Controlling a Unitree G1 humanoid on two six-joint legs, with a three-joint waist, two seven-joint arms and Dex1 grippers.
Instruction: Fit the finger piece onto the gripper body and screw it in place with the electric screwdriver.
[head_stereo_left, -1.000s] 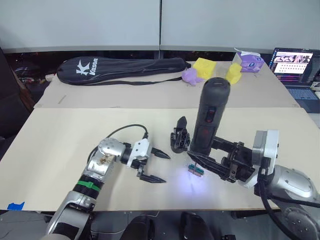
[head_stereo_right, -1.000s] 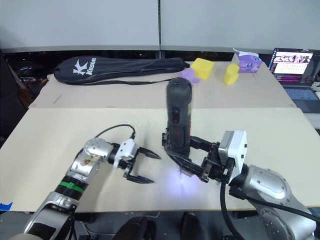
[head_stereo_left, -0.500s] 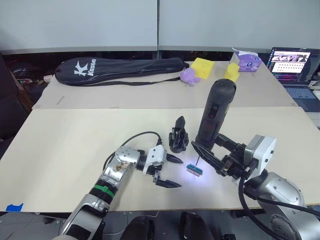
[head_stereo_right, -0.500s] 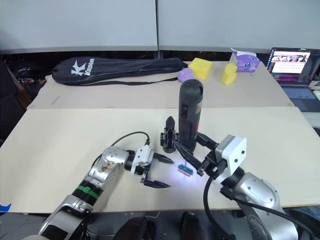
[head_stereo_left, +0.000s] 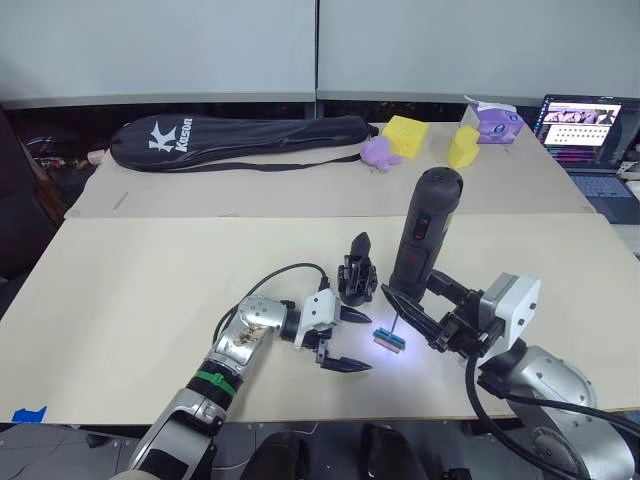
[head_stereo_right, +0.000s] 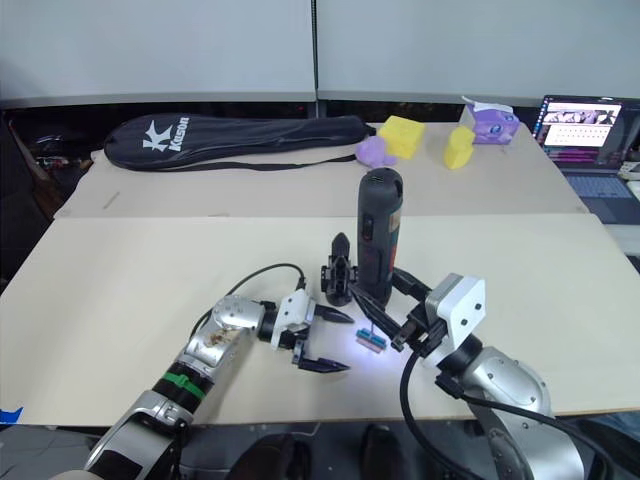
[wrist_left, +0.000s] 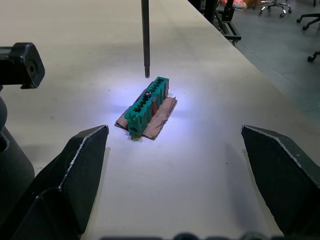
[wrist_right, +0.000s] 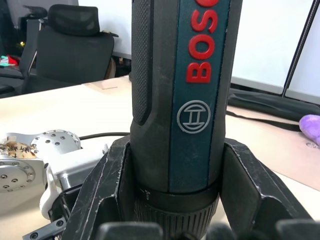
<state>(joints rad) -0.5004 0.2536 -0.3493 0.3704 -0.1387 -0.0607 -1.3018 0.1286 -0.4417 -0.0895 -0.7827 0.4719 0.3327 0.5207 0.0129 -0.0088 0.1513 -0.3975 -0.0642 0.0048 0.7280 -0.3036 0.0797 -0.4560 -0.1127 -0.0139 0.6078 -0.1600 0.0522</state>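
Right gripper (head_stereo_left: 432, 322) clamping the upright electric screwdriver (head_stereo_left: 422, 235), bit over a green block (head_stereo_left: 389, 340) (left gripper (head_stereo_left: 345, 340) spread empty nearby), gripper body (head_stereo_left: 356, 281) on the surface, fastening not started.

One electric screwdriver (head_stereo_left: 425, 235), one gripper body (head_stereo_left: 357, 280), two yellow blocks (head_stereo_left: 408, 134), one laptop (head_stereo_left: 583, 124).

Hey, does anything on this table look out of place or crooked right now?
Nothing looks spilled or damaged. The electric screwdriver, clamped in the right claw, leans slightly, its bit just above a small green block on a cardboard scrap. The gripper body stands upright nearby.
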